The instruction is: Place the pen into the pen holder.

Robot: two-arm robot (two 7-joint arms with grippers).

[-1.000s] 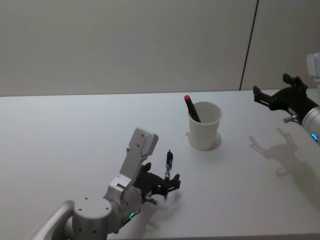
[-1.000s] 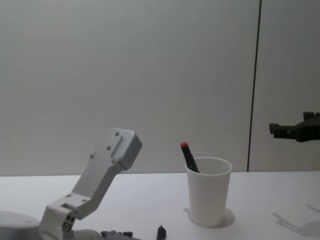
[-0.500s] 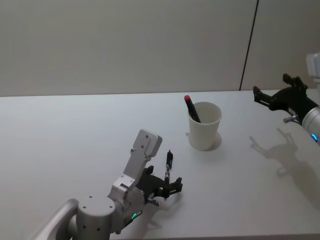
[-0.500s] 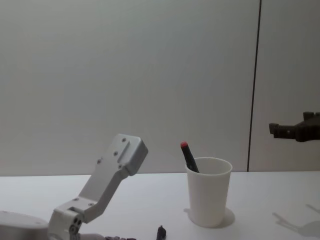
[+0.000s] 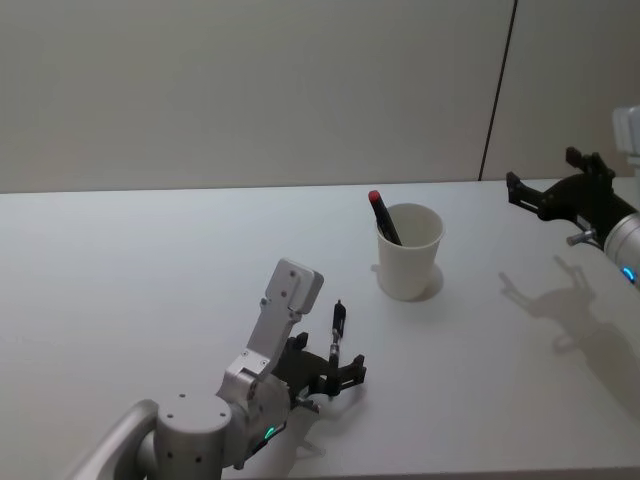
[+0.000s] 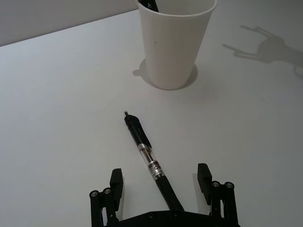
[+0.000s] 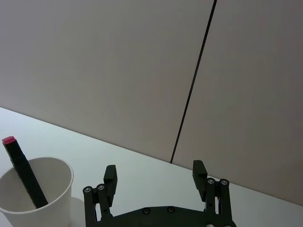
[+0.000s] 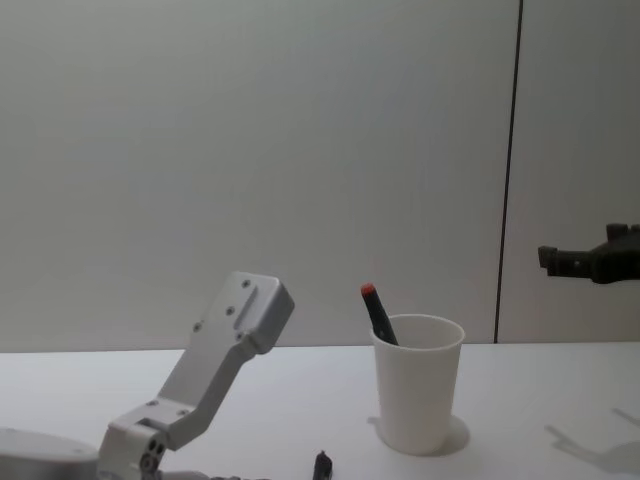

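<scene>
Head view: L gripper [image 5: 337, 373] sits low over the table [image 5: 150, 270] at the near side. The pen [image 5: 338, 326] lies flat just ahead of it, far end aimed left of the cup [image 5: 410, 262]. The cup stands upright farther back and to the right, w/ a red-capped marker [image 5: 383, 216] leaning in it. R gripper [image 5: 540, 196] hangs at the far right, well apart from the pen, idle.

L wrist view: the clearest one. Jaws spread wide, one finger each side of the pen [image 6: 145, 152], neither touching it. The pen's long axis runs roughly along the reach direction, a bit skewed. Its back end passes under the palm and its tip points left of the cup [image 6: 174, 47]. A squeeze would catch it across the barrel. My read: the grasp is the step in hand, not yet made.

R wrist view: R gripper [image 7: 154, 169] is spread too, nothing btwn the fingers, w/ the cup [image 7: 49, 208] and marker [image 7: 22, 172] ahead of it.

Chest view: the pen's far tip [image 8: 321, 465] pokes in at the bottom edge, left of the cup [image 8: 418, 395] and apart from it. L gripper is plainly the nearer one.
</scene>
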